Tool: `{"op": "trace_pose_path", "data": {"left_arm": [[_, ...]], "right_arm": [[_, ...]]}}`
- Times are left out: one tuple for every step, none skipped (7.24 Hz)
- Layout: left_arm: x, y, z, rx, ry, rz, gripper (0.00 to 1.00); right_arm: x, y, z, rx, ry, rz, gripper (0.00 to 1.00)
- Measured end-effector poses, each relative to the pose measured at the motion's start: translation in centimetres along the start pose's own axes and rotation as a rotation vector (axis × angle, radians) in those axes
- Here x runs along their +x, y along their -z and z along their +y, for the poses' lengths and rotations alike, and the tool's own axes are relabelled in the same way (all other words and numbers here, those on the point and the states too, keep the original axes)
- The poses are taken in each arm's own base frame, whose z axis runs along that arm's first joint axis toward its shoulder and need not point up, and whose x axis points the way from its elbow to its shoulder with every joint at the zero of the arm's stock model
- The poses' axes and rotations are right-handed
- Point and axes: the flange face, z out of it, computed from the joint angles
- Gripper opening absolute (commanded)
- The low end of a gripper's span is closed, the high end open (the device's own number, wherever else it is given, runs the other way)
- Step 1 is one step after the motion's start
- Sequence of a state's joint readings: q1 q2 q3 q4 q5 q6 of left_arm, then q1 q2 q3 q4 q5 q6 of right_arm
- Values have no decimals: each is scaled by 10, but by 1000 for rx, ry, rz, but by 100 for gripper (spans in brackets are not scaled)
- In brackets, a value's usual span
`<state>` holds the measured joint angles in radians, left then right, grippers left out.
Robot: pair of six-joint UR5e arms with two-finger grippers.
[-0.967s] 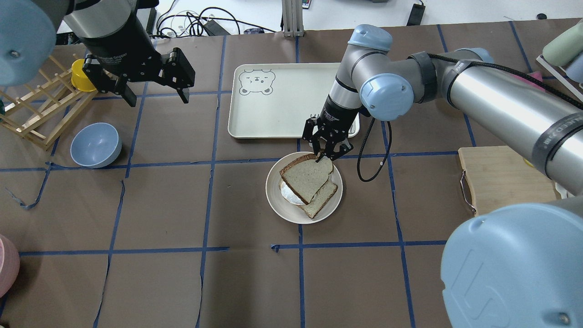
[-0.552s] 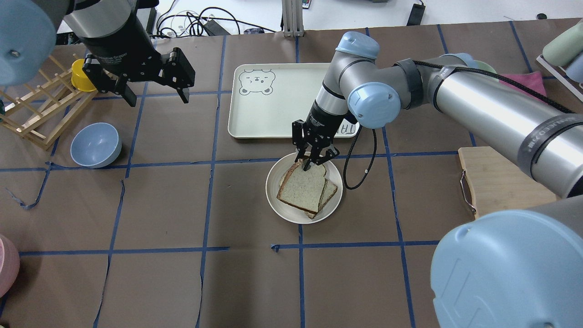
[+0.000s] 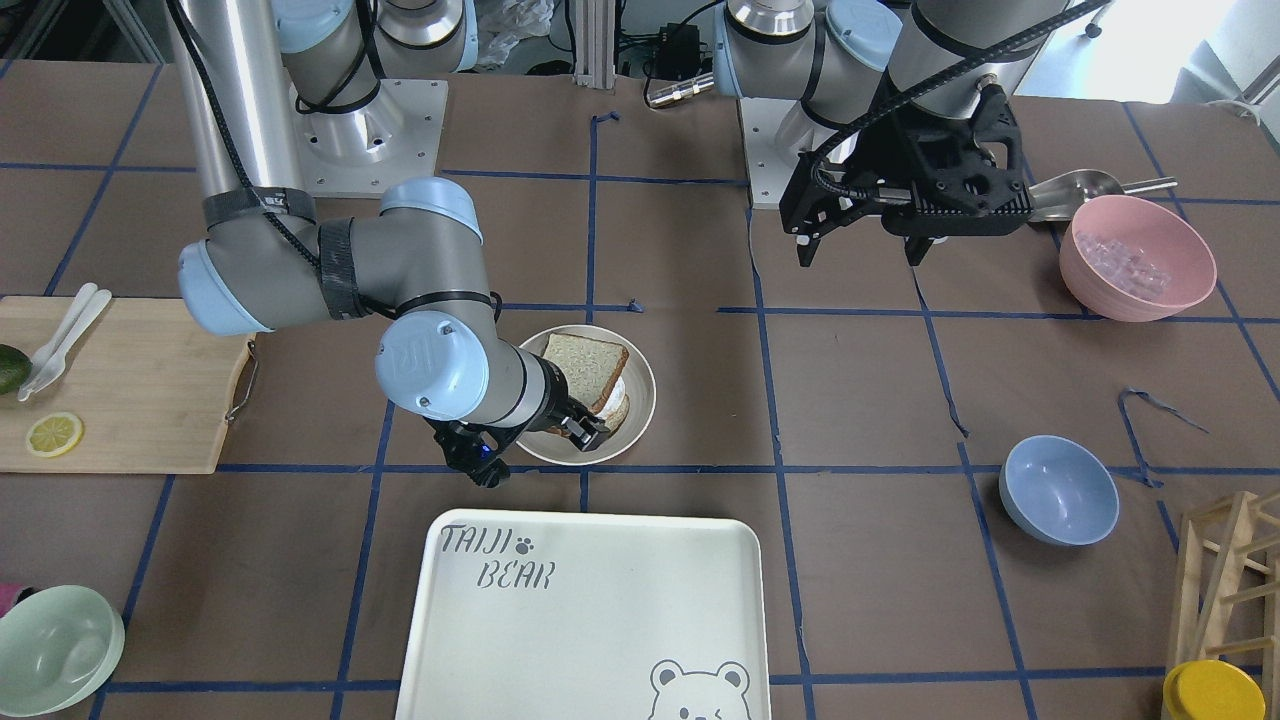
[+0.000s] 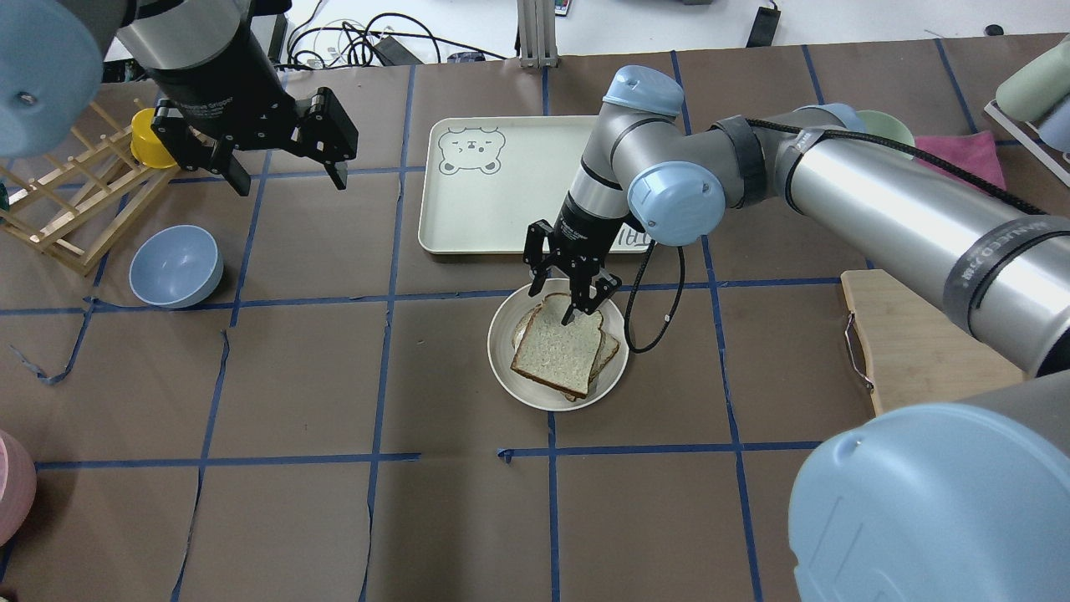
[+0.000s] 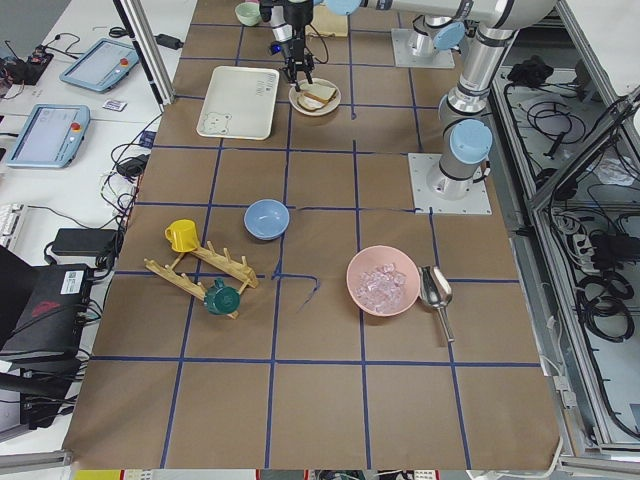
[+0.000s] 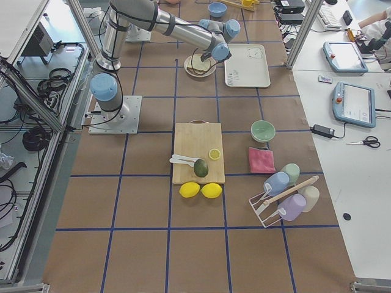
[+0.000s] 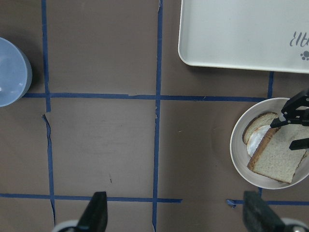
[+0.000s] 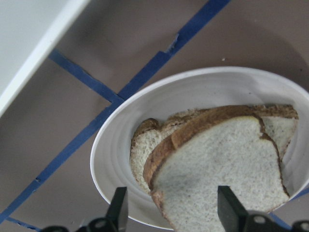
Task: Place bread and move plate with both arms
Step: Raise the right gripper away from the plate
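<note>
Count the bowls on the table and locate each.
3: blue bowl on the robot's left by the wooden rack; pink bowl also left, nearer the robot; green bowl on its right, past the cutting board.

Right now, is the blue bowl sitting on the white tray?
No, the blue bowl sits on the table, well apart from the tray.

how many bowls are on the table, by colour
pink bowl: 1
blue bowl: 1
green bowl: 1
total: 3
</note>
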<state>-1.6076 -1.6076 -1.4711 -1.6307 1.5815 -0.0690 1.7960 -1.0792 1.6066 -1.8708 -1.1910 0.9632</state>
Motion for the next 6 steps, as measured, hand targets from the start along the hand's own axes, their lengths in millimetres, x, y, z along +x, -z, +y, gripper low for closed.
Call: {"op": "trace_pose_path", "data": {"left_arm": [[0,0,0,0,0,0,100],[0,0,0,-1,-3,0,100],[0,0,-1,0,-7,-3,100],[-1,1,-1,-1,-5,-7,100],[-1,0,-3,-8,1,-10,100],[0,-10,-8,-25,6,-10,100]], "right_arm": [[-1,16,1,63,24,-25,95],[-1,38,4,125,53,-43,100],[4,62,6,197,102,-41,100],[15,86,4,251,165,-27,100],[31,112,3,273,223,-11,100],[48,137,8,286,294,0,100]]}}
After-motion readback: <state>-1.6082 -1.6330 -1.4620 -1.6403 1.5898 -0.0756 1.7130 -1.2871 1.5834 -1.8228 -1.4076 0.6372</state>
